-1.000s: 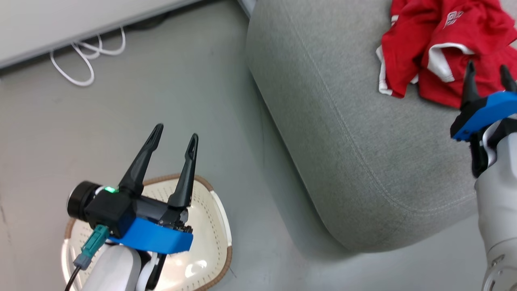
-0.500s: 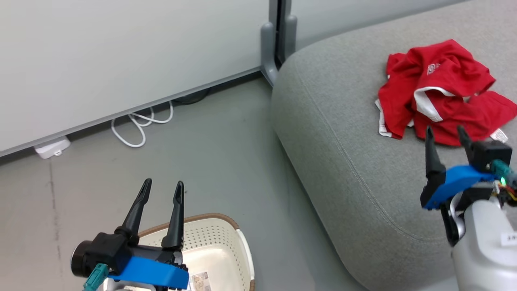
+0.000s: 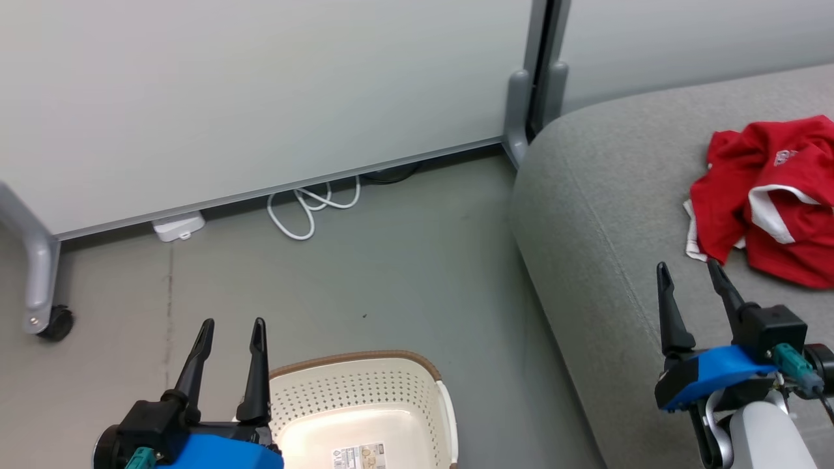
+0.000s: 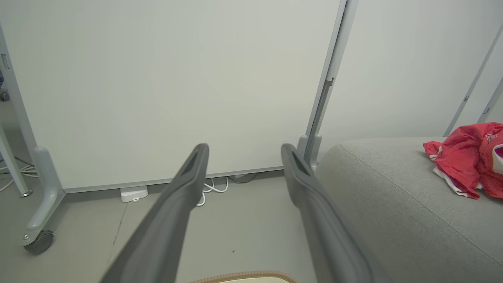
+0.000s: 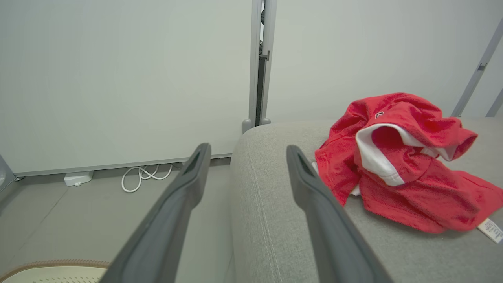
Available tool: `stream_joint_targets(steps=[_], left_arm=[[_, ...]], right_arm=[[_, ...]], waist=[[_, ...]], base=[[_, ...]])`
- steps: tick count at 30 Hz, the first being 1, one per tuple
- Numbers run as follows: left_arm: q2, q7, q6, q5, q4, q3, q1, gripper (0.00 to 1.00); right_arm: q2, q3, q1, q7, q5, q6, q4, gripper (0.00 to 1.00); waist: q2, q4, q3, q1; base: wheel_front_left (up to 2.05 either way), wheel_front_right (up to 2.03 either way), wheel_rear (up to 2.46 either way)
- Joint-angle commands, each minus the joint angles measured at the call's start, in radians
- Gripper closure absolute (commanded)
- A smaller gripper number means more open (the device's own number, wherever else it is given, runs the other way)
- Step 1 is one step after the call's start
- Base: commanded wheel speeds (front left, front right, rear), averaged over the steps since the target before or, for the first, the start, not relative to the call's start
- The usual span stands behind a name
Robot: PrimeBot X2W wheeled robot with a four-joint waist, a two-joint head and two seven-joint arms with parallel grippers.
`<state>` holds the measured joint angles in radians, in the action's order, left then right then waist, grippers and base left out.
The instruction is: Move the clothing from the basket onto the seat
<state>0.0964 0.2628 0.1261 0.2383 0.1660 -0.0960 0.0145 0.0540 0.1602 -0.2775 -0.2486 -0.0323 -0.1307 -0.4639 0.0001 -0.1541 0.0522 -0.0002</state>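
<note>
Clothing lies on the seat; basket looks empty. Left gripper and right gripper: fingers spread wide, holding nothing. Likely finished; next, check the basket's hidden part.

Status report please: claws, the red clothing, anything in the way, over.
Left claw open, empty, near basket. Right claw open, empty, over seat. Clothing piled on seat. Nothing blocking.

The right gripper has drawn back from the clothing.
</note>
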Motion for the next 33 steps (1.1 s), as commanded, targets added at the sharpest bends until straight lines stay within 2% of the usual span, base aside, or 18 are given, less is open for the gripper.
stream_joint_targets(steps=[1, 10, 20, 33], left_arm=[[-0.001, 0.003, 0.006, -0.005, 0.008, 0.014, 0.011, 0.00], [-0.007, 0.003, 0.004, -0.028, 0.046, 0.072, 0.026, 0.00], [0.005, 0.003, 0.004, -0.066, 0.107, 0.085, 0.015, 0.00], [0.011, 0.003, 0.004, -0.053, 0.133, 0.075, 0.005, 0.00]], right_arm=[[-0.003, -0.013, 0.042, 0.007, 0.001, 0.000, 0.037, 0.00], [-0.004, -0.060, 0.148, 0.054, 0.053, 0.000, 0.162, 0.00], [-0.004, -0.050, 0.215, 0.067, 0.098, 0.000, 0.199, 0.00], [-0.004, -0.064, 0.225, 0.071, 0.107, 0.000, 0.194, 0.00]], waist=[[-0.0001, 0.036, -0.013, 0.0002], [-0.0001, 0.118, -0.047, 0.0002], [-0.0001, 0.190, -0.057, 0.0002], [-0.0001, 0.186, -0.055, 0.0002]], base=[[0.00, 0.00, 0.00], [0.00, 0.00, 0.00], [0.00, 0.00, 0.00], [0.00, 0.00, 0.00]])
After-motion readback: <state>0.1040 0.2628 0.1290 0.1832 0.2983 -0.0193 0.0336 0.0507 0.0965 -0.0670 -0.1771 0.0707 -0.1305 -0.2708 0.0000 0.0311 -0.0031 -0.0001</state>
